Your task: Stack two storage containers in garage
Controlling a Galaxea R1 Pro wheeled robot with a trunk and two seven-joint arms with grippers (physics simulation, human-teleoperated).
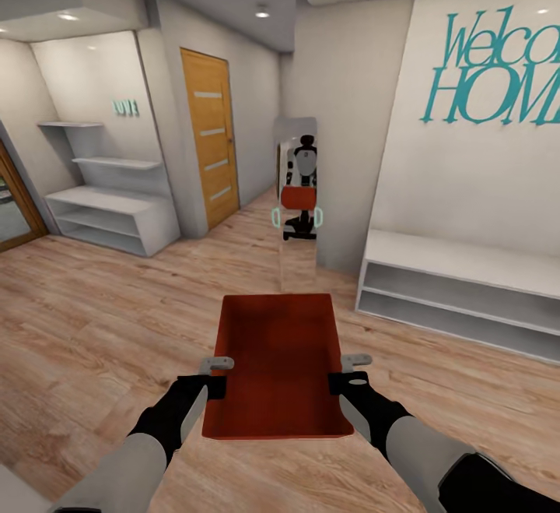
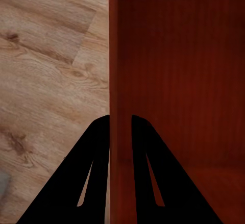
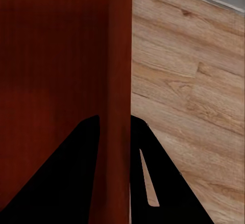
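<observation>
The left gripper (image 1: 218,374) was clamped on the left wall of the bin (image 1: 277,365), one finger (image 2: 84,175) outside the wall and the other inside, as seen in the left wrist view (image 2: 120,124). The right gripper (image 1: 347,372) was closed likewise on the right wall, its fingers (image 3: 163,183) astride the rim in the right wrist view (image 3: 115,122). The bin (image 2: 178,71) was held level between the two arms, open side up and empty, above the wood floor (image 1: 93,310). Its red wall (image 3: 61,55) was seen close up by both wrist cameras, with planks (image 2: 46,66) beyond. Ahead, a mirror (image 1: 297,202) was leaned against a wall corner, and the robot with the bin was reflected in it. A wooden door (image 1: 208,135) was seen to the left, white shelves (image 1: 109,202) further left, and a low white bench (image 1: 459,283) to the right under teal lettering (image 1: 498,69).
</observation>
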